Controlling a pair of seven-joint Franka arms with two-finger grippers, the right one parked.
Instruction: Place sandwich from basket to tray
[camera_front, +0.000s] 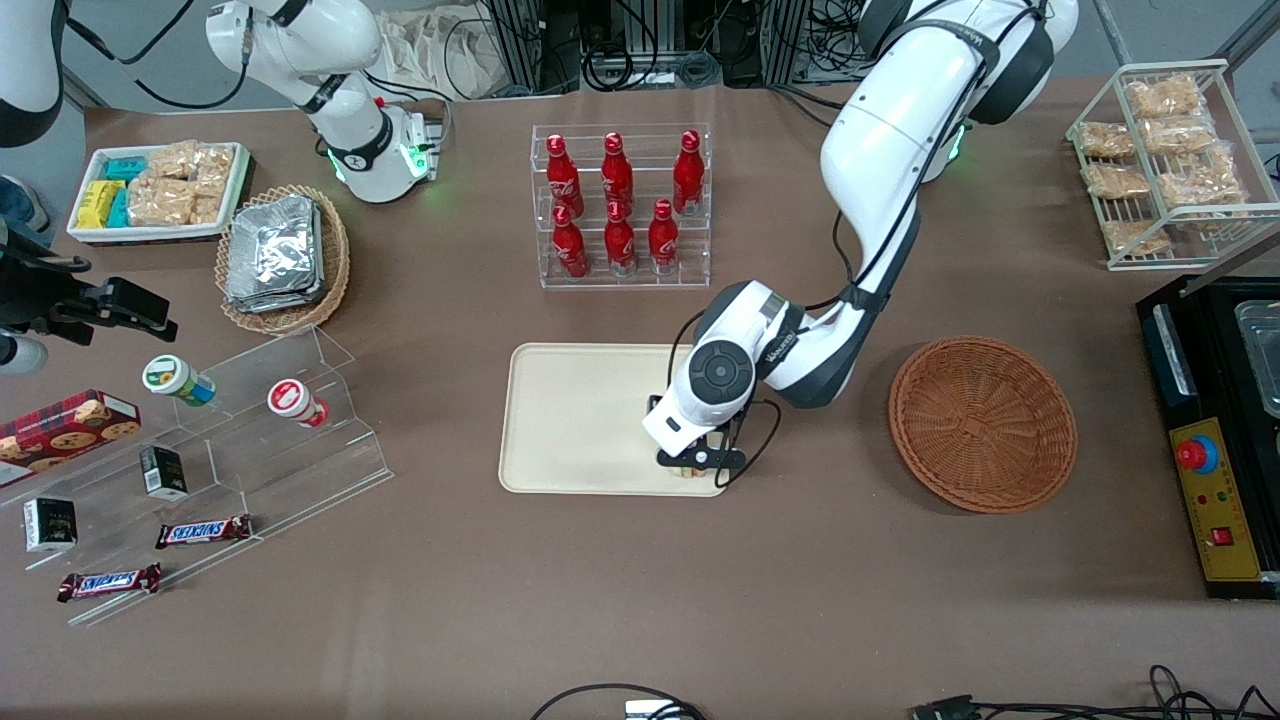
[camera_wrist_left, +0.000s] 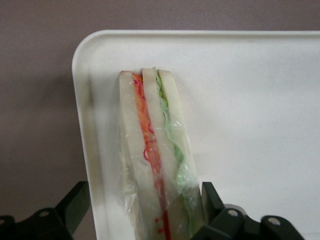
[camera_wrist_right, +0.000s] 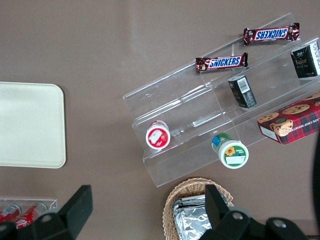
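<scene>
Gripper: the left arm's gripper (camera_front: 700, 462) is low over the tray (camera_front: 570, 420), at the tray corner nearest the front camera on the working arm's end.
Fingers: the fingers (camera_wrist_left: 209, 196) are spread wide, one on each side of the sandwich (camera_wrist_left: 155, 160). One finger tip stands just beside the green-filling face of the sandwich, close enough that touching cannot be told. The other finger (camera_wrist_left: 75, 200) is well apart from the pale bread face, out over the tray's rim and the brown table (camera_wrist_left: 35, 125).
Grip: the jaws stand open and are not pressing on the wrapper; the sandwich lies loose between them.
Sandwich: it rests on the tray between the fingers, standing on a cut edge, with three pale bread slices showing, an orange-red layer toward the rim-side finger and a green layer toward the other finger. Its clear wrap crinkles near the finger tips. It runs away from the fingers along the tray's short rim and ends near the rounded corner.
Sandwich in the front view: only a sliver shows under the gripper, at the tray's edge.
Tray: cream, flat, bare apart from the sandwich.
Basket: the reddish-brown wicker basket (camera_front: 982, 423) sits on the table well apart from the fingers, toward the working arm's end, with nothing in it.
</scene>
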